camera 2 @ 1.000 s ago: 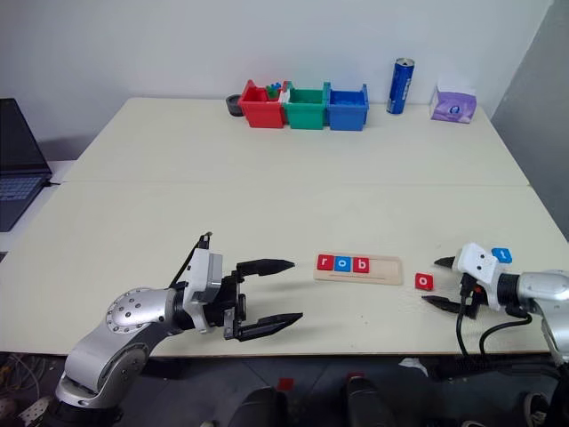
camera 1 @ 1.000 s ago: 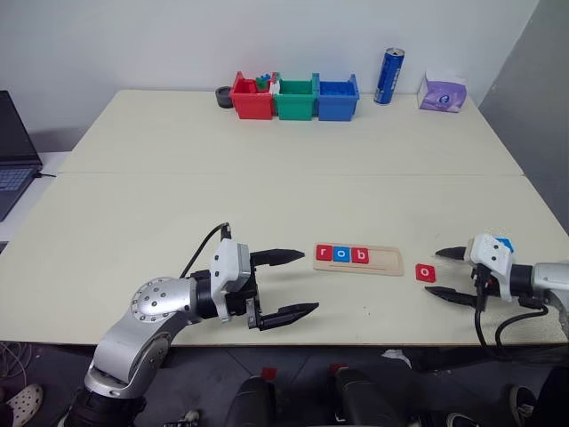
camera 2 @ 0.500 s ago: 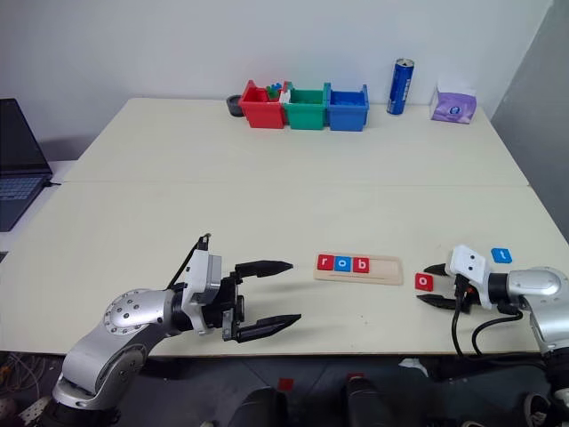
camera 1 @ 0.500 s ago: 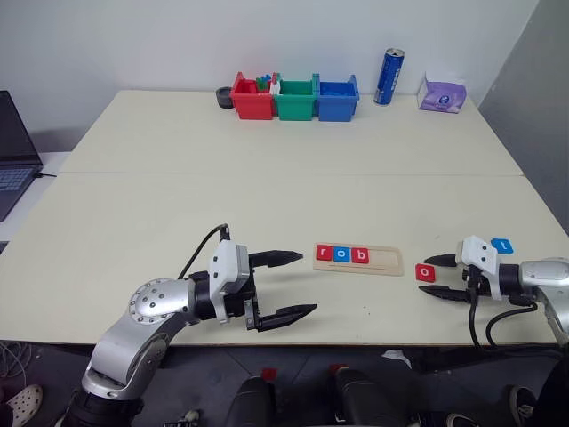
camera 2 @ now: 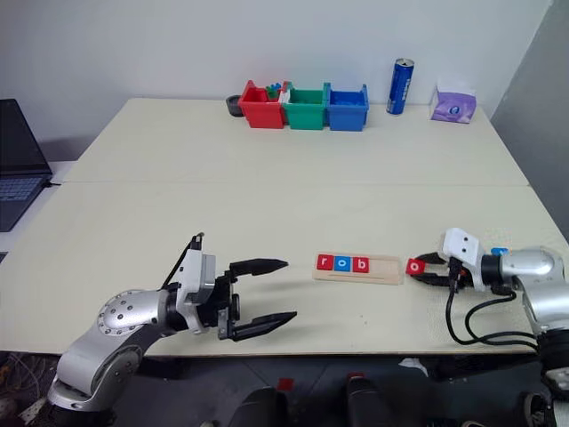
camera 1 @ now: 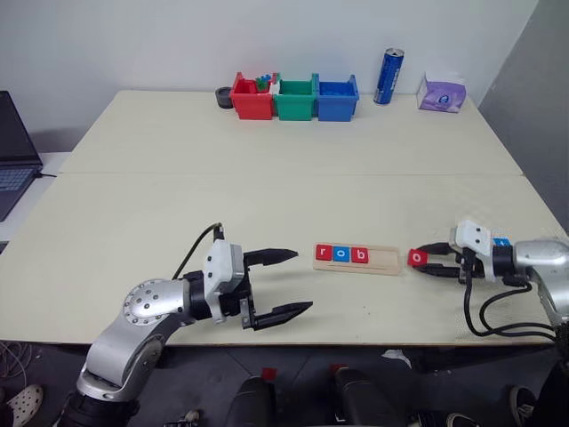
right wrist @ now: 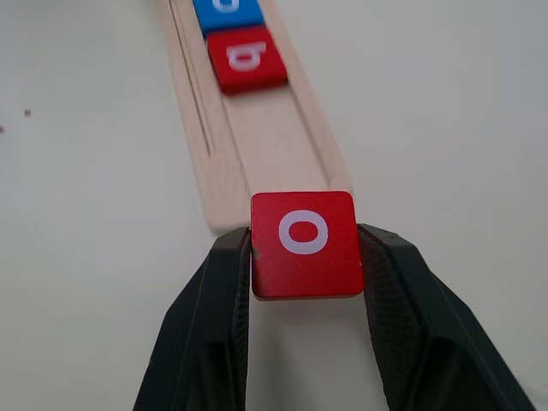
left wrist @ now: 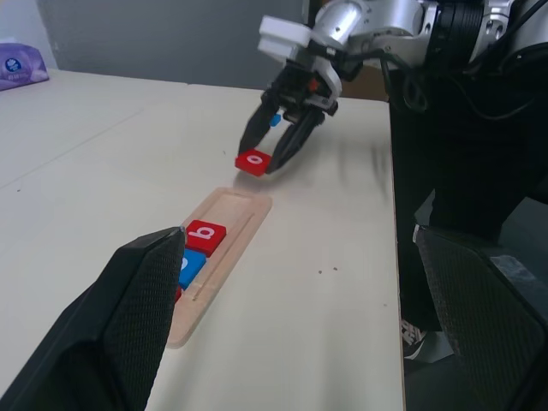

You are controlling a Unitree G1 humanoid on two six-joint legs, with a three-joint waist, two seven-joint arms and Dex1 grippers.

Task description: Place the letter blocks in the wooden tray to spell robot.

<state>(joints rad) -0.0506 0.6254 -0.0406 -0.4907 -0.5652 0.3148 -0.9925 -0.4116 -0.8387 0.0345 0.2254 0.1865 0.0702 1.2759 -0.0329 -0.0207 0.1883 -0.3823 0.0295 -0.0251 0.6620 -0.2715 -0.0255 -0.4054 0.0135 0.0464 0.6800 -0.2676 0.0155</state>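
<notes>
1. Right pincer (right wrist: 304,257) pinches red "o" block (right wrist: 303,243) between both fingers, block flat, letter up, lifted just off the table (camera 1: 267,178).
2. Block hangs just beside the right end of the wooden tray (camera 1: 357,258), not in the groove.
3. Tray holds red "r" (camera 1: 324,253), blue "o" (camera 1: 341,254), red "b" (camera 1: 359,256), side by side from its left end.
4. Blue block (camera 1: 502,241) lies behind my right wrist.
5. Left pincer (camera 1: 286,283) spread wide, holding nothing, left of the tray.

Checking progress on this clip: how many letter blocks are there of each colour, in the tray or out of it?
Red letter blocks: 3: red r and red b in the wooden tray, red o off its end.
Blue letter blocks: 2: blue o in the tray, another blue block further right.
Total: 5.
</notes>
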